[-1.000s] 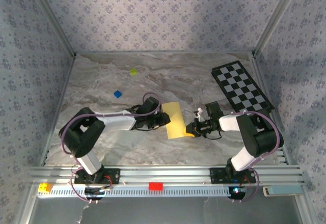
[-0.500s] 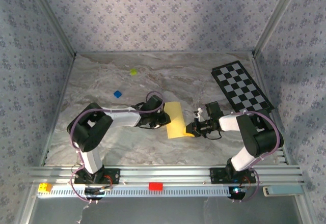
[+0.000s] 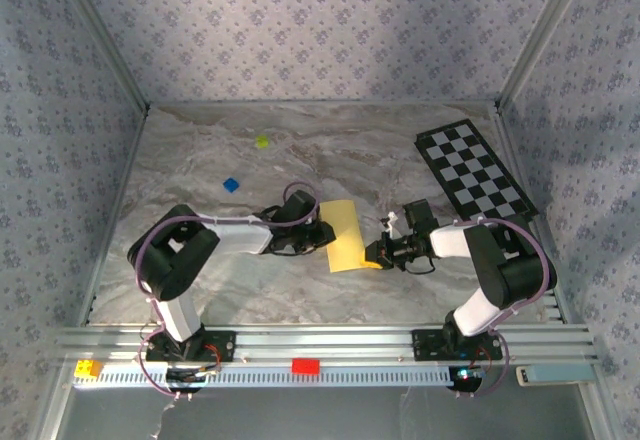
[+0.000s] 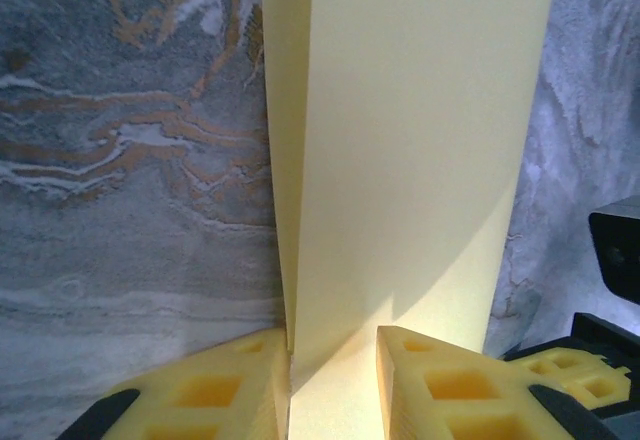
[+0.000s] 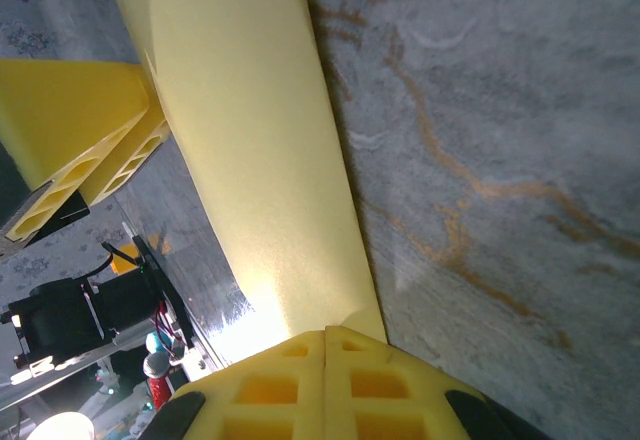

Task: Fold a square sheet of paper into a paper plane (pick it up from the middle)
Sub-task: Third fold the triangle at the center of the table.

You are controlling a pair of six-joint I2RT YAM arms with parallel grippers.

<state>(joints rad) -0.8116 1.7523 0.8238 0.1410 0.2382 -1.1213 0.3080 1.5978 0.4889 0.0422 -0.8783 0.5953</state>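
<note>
Shows a thin yellow paper sheet (image 3: 343, 230), folded into a narrow strip, lying near mid-table on the grey marbled tabletop (image 3: 200, 160), long axis running near to far with a slight tilt.

Places the left gripper (image 3: 324, 232) low at the strip's left edge. Seen from the left wrist: yellow foam fingers (image 4: 215, 395) parted, straddling the sheet's left edge, paper running through the gap between them and away across the table. Narrow second layer visible along one long side of the sheet.

Places the right gripper (image 3: 376, 253) at the strip's near right corner. Seen from the right wrist: yellow pads (image 5: 270, 390) pressed together, pinching the edge of the sheet, with the paper rising from between them.

Far right: black-and-white checkered board (image 3: 474, 170), flat, well apart from the sheet. Far left: small blue block (image 3: 231, 185), and beyond it a tiny yellow-green block (image 3: 262, 142), both clear of the arms.
</note>
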